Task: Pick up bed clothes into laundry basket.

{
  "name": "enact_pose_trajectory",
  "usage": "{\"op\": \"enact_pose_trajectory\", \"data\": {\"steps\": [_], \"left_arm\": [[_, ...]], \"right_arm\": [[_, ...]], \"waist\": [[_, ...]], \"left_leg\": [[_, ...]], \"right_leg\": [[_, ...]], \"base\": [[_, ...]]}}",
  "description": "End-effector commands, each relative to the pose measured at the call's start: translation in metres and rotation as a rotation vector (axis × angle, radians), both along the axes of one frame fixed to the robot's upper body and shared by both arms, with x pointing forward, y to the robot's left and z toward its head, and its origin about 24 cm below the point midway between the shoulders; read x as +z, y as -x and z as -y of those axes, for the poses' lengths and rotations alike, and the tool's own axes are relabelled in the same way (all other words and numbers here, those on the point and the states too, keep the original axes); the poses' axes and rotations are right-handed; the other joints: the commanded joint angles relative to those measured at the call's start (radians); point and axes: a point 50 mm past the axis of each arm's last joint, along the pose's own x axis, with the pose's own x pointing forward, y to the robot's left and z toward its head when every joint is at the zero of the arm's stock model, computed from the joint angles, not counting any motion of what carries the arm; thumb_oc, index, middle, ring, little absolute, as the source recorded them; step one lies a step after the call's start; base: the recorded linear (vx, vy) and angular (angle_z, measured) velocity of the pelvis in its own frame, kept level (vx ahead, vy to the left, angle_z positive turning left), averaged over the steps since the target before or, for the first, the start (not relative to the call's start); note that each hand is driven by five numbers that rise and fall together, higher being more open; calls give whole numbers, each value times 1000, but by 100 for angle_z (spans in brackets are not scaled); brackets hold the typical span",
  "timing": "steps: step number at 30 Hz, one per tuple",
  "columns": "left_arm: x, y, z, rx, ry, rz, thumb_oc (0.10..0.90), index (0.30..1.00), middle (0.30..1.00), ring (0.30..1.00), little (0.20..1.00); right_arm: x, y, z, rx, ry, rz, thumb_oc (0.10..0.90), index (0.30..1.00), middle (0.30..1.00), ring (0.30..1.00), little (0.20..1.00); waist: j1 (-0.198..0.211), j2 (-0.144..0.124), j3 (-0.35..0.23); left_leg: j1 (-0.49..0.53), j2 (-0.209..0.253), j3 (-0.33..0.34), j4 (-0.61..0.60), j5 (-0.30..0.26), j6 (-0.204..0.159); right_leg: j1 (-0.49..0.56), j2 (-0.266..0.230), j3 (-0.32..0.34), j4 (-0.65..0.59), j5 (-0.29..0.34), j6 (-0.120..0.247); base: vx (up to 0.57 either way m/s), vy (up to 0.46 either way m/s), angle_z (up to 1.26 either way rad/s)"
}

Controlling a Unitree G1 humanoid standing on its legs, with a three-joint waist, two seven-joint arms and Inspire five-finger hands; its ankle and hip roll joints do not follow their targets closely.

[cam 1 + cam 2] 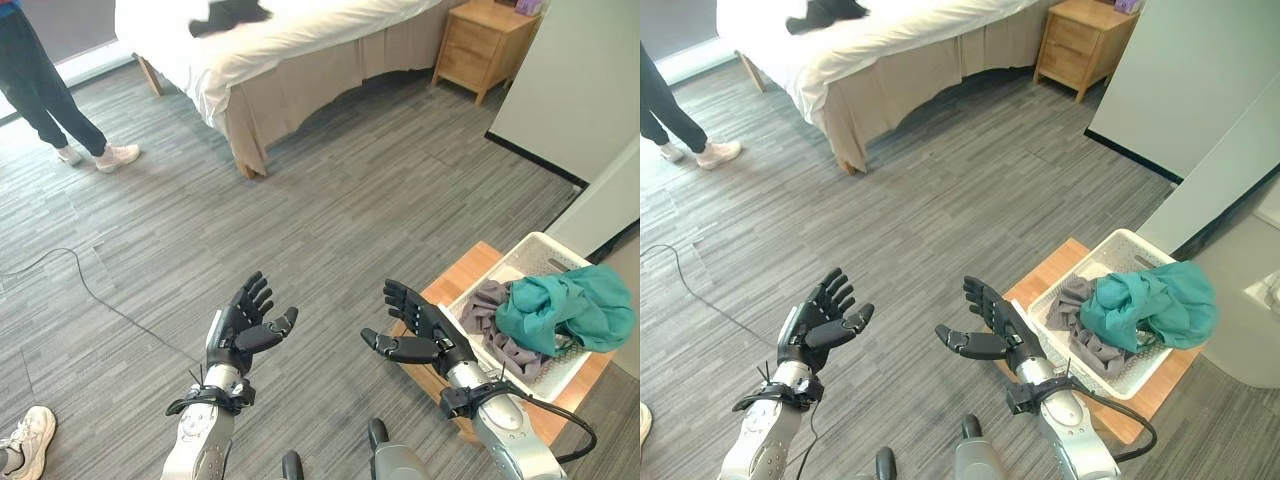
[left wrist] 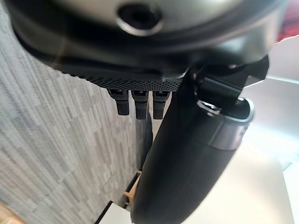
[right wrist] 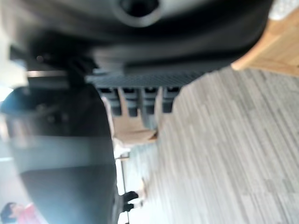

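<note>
Both hands are raised in front of the robot over bare floor, empty and spread: the left hand has its fingers straight and fanned with the thumb standing out, and the right hand is likewise released, fingers extended, thumb pointing toward the left hand. Neither touches anything. Just beside the right hand, on the robot's right, a white laundry basket sits on a low wooden stand; it already holds a teal garment heaped on top of a grey one, the teal cloth spilling over the basket's far rim. Well apart from the hands, across the grey plank floor, stands the bed with white sheets, and on it lies a dark garment, which looks to be the clothing still to be collected. A wooden nightstand stands past the bed's end, and a person stands near the bed on the robot's left. The step in hand appears to be the pause between loads: some clothes are in, hands are free. The next move would call for crossing the floor to the bed, minding the person nearby, then reaching onto the mattress and closing fingers round the dark cloth so that none trails.
</note>
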Motion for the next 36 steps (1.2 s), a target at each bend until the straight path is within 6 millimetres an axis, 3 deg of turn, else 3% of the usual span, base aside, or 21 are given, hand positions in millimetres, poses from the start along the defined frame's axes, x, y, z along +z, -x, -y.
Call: {"op": "enact_pose_trajectory", "data": {"steps": [1, 8, 13, 14, 16, 17, 18, 19, 20, 22, 25, 30, 34, 36], "left_arm": [[34, -5, -19, 23, -69, 193, 800, 900, 900, 900, 900], [30, -2, -20, 24, -61, 173, 800, 900, 900, 900, 900], [44, -18, -17, -12, -98, 236, 800, 900, 900, 900, 900], [46, -14, -55, 120, -148, 208, 800, 900, 900, 900, 900], [47, -17, -51, 103, -148, 217, 800, 900, 900, 900, 900], [47, -17, -51, 103, -148, 217, 800, 900, 900, 900, 900], [44, -20, -47, 97, -143, 208, 800, 900, 900, 900, 900], [44, -21, -42, 82, -135, 210, 800, 900, 900, 900, 900], [45, -22, -34, 26, -162, 212, 800, 900, 900, 900, 900], [47, -23, -32, 6, -176, 218, 800, 900, 900, 900, 900], [48, -23, -32, 13, -180, 222, 800, 900, 900, 900, 900], [40, -13, -40, 59, -145, 183, 800, 900, 900, 900, 900], [38, -8, -48, 122, -122, 173, 800, 900, 900, 900, 900], [44, -10, -50, 144, -144, 194, 800, 900, 900, 900, 900]], "right_arm": [[28, -7, -13, 56, -80, 165, 800, 900, 900, 900, 900], [26, -4, -11, 38, -106, 157, 800, 900, 900, 900, 900], [29, -2, -6, 22, -103, 177, 800, 900, 900, 900, 900], [20, -4, 20, -14, -140, 69, 800, 900, 900, 900, 900], [17, 3, 28, -56, -87, 68, 800, 900, 900, 900, 900], [17, 3, 28, -56, -87, 68, 800, 900, 900, 900, 900], [15, 4, 30, -96, -97, 74, 800, 900, 900, 900, 900], [15, 7, 32, -124, -126, 80, 800, 900, 900, 900, 900], [16, 5, 32, -158, -157, 95, 800, 900, 900, 900, 900], [15, 4, 33, -184, -176, 96, 800, 900, 900, 900, 900], [14, -1, 31, -232, -248, 104, 800, 900, 900, 900, 900], [28, -17, 17, -102, -165, 145, 800, 900, 900, 900, 900], [64, -44, 1, -12, -74, 301, 800, 900, 900, 900, 900], [79, -57, -19, 51, -84, 359, 800, 900, 900, 900, 900]], "waist": [[9, -72, -96], [6, -74, -95], [-25, -76, -63], [111, -103, 26], [73, -96, 5], [72, -97, 2], [47, -82, -12], [17, -59, -33], [-4, -24, -52], [-8, -19, -56], [-14, -15, -66], [32, -34, -85], [94, -56, -93], [119, -63, -84]], "left_leg": [[-55, -37, -14, 37, -89, 4], [-60, -36, -21, 37, -81, 0], [-102, -26, 5, 28, -55, -15], [-274, 146, 47, 406, -80, -96], [-201, 84, 77, 451, -147, -80], [-204, 82, 77, 448, -142, -79], [-160, 57, 93, 409, -161, -71], [-101, 60, 142, 295, -167, -59], [-89, 57, 128, 155, -125, -52], [-83, 39, 93, 105, -101, -46], [-63, 38, 96, 47, -74, -47], [-57, 30, 69, 46, -66, -35], [-68, 12, 38, 72, -73, -24], [-79, 7, 21, 93, -78, -22]], "right_leg": [[67, -59, -29, -126, -7, 50], [65, -63, -29, -116, -6, 52], [14, -52, -14, -143, 37, 61], [175, -83, -183, -72, -139, 21], [139, -62, -202, -67, -125, 7], [135, -63, -203, -69, -122, 7], [117, -49, -216, -67, -114, 6], [109, -35, -240, -73, -105, 15], [92, -14, -248, -78, -96, 20], [68, -18, -243, -63, -88, 24], [58, -24, -242, -50, -74, 29], [90, -31, -253, -66, -75, 23], [117, -52, -274, -65, -70, 25], [122, -59, -280, -69, -65, 24]], "base": [[0, 0, 0], [-16, 3, 0], [-137, 10, -4], [-184, -37, -8], [-206, -96, -27], [-188, -69, -5], [-157, 0, 27], [-241, 76, 83], [-144, 95, 81], [-99, 88, 58], [-74, 62, 15], [-40, 16, 10], [-23, 14, 23], [-61, 16, 22]]}}
